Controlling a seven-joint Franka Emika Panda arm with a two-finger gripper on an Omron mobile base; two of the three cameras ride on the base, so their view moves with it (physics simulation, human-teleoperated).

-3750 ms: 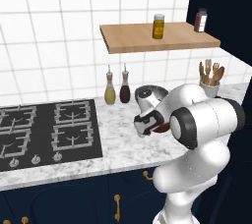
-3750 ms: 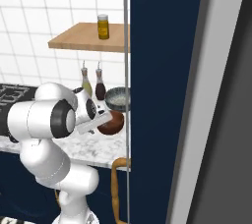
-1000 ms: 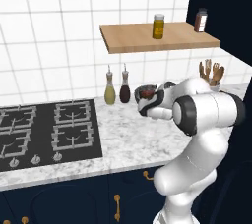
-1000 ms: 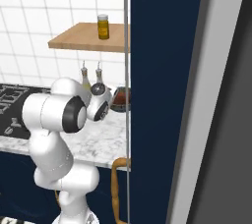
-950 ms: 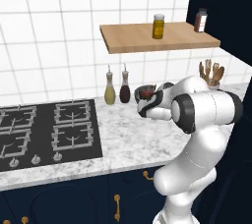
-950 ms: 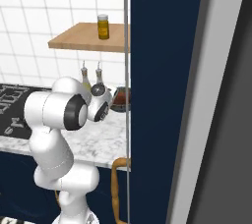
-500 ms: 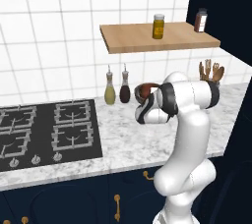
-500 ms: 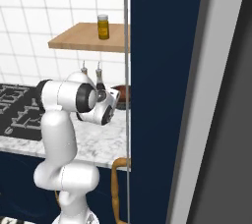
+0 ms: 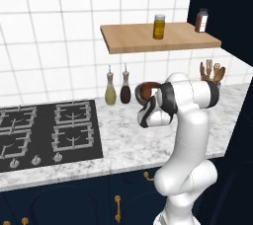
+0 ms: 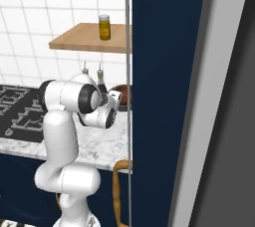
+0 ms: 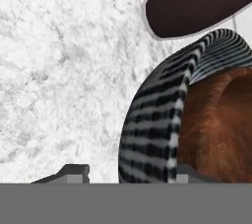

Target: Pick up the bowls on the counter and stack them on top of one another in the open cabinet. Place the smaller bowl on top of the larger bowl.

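The gripper is open around a bowl's rim, one tip outside the striped wall and one inside over the reddish-brown bowl. The bowl is on the counter, below the shelf, near the two bottles.

It looks hard and shiny, so I think it could slip or break if dropped. The rim is a good place to pinch. It seems light enough to lift this way. The dark grey bowl I cannot pick out for sure.
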